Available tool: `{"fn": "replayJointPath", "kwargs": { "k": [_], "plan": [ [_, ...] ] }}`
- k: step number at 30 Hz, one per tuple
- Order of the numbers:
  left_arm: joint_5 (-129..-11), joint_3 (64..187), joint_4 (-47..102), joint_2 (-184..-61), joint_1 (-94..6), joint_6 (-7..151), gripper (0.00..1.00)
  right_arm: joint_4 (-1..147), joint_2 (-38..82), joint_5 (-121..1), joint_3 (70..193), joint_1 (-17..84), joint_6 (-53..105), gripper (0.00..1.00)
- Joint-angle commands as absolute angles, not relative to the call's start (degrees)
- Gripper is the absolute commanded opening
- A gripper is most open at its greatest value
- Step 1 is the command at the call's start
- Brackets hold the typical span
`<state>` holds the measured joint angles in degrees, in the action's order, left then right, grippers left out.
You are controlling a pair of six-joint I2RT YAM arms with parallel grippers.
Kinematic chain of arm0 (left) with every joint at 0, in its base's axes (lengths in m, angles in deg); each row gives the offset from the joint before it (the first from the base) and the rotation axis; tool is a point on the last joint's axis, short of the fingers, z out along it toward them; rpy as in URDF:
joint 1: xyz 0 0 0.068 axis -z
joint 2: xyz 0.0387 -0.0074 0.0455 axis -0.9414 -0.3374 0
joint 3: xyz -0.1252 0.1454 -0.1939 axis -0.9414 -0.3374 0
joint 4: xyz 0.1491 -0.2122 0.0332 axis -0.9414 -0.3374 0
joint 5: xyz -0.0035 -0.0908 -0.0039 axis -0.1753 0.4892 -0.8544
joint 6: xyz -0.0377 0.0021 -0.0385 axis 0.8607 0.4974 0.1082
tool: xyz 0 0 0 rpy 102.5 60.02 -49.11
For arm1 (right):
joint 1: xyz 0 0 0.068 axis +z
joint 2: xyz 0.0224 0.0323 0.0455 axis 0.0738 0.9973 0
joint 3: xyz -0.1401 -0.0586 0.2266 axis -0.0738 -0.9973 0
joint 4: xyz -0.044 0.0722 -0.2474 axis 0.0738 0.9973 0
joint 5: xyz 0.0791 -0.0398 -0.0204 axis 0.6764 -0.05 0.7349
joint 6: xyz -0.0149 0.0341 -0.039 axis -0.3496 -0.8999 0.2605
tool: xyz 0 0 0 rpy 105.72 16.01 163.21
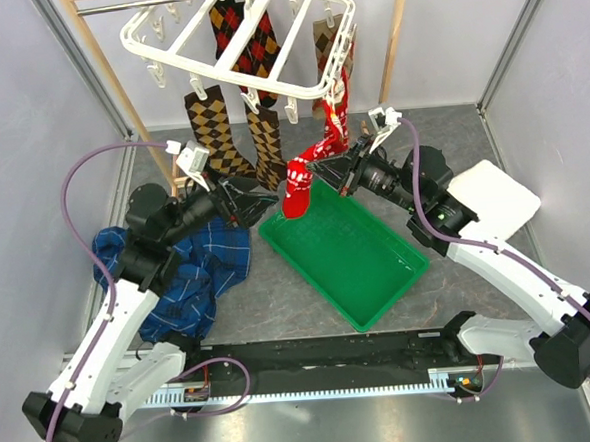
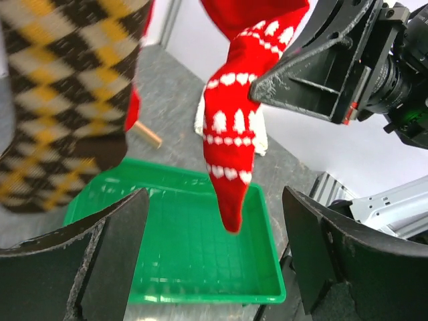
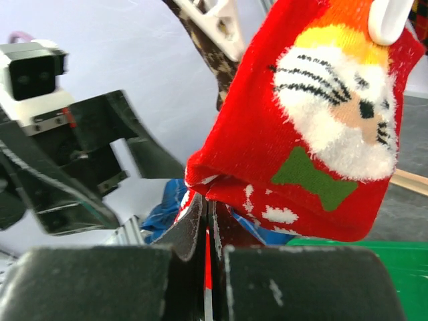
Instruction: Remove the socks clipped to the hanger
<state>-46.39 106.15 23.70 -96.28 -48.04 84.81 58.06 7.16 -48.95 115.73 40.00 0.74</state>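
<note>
Fingers of the right end effector (image 3: 207, 227) fill the right wrist foreground, pressed together on a fold of the red sock (image 3: 301, 154). It is soft, light cloth, likely best gripped close under its clip (image 3: 391, 20), which the frame cuts off. Left wrist: the left end effector (image 2: 214, 214) is spread, empty, facing the sock's toe above the green tray (image 2: 167, 267). Overhead, the hanger (image 1: 287, 87) hangs beyond the tray, argyle socks (image 1: 215, 136) clipped on; the pinch itself is hidden.

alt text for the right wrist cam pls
The right gripper is shut on a fold of the red cat-face sock, whose top a white clip holds. The left gripper hangs open behind, at left.
</note>
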Motion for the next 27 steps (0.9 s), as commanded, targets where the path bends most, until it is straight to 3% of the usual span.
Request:
{"fn": "replayJointPath", "kwargs": {
  "k": [1, 14, 18, 20, 22, 27],
  "plan": [
    [-41.6, 107.51, 32.49, -100.34, -47.17, 85.54, 0.88, 54.48, 4.49, -46.76, 116.36, 39.92, -2.1, 0.0],
    [-42.56, 110.85, 34.08, -108.87, -41.02, 85.01, 0.87, 51.31, 3.26, -46.05, 113.62, 40.0, -4.65, 0.0],
    [-41.07, 112.87, 34.16, -112.3, -39.26, 84.93, 0.83, 52.45, 2.03, -47.54, 112.75, 40.0, -3.86, 0.0],
    [-41.07, 112.61, 35.03, -112.3, -39.17, 85.19, 0.69, 53.41, 1.59, -48.6, 112.31, 40.0, -3.94, 0.0],
    [-41.07, 110.77, 36.09, -111.78, -39.17, 84.84, 0.49, 53.86, 0.98, -49.57, 111.43, 39.92, -4.38, 0.0],
    [-37.47, 108.83, 38.73, -111.86, -39.17, 86.94, 0.26, 54.04, 0.8, -49.83, 110.37, 39.92, -5.53, 0.0]
  ]
}}
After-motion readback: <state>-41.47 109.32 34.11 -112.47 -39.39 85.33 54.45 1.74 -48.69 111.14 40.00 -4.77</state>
